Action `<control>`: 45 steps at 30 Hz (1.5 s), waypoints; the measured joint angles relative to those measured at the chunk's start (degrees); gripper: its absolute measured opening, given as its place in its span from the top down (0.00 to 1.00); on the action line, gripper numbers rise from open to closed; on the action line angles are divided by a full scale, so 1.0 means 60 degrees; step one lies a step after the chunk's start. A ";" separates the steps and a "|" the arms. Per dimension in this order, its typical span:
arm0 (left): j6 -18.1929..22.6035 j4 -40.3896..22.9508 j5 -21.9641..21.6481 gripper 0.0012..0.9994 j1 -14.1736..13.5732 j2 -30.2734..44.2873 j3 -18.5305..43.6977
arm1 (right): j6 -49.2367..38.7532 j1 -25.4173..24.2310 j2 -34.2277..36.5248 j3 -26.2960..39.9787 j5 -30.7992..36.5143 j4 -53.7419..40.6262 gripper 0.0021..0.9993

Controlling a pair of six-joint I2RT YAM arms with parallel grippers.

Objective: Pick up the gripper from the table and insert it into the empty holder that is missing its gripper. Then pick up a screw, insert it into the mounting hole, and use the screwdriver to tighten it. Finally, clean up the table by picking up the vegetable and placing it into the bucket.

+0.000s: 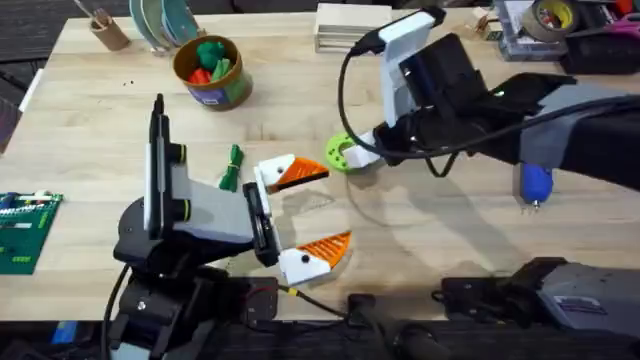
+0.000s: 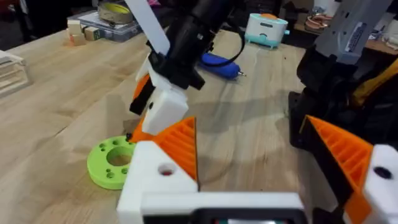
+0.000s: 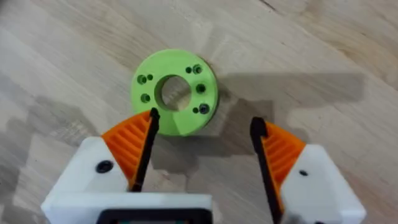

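Screw pickup looks like the step in hand. The right gripper [image 3: 205, 134] hangs low over the green disc [image 3: 180, 121] at mid-table, jaws apart w/ nothing between them. One pad sits at the disc's rim and the other is off to the side.

Dark specks sit in some of the disc's small holes. They're prob. screws, but too small to be sure. To do it well, centre the jaws over one hole, not the rim. Drop straight down and close slowly, so the disc doesn't skid on the wood.

The left gripper [image 1: 320, 210] lies near-left of the disc, jaws wide w/ nothing held, both fingers tipped in orange. On one finger the orange tip [image 2: 180, 146] is a ribbed wedge, already seated on the white angular holder [image 2: 155, 177]. Its mounting hole [image 2: 166, 169] looks unfilled, so that's likely where the screw goes. Keep that arm steady for the insert.

The screwdriver [image 1: 535, 183] is stubby and blue, lying far right on the table, well apart from the disc. The vegetable [image 1: 232, 167] is slim and green, just left of the left gripper's far finger. The bucket [image 1: 228, 95] is beyond it, w/ toy items inside.
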 joint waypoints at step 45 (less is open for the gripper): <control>0.0000 0.0000 0.0000 0.01 0.0000 0.0000 0.0000 | 0.0084 0.0255 0.1169 0.0721 0.0397 -0.0032 0.58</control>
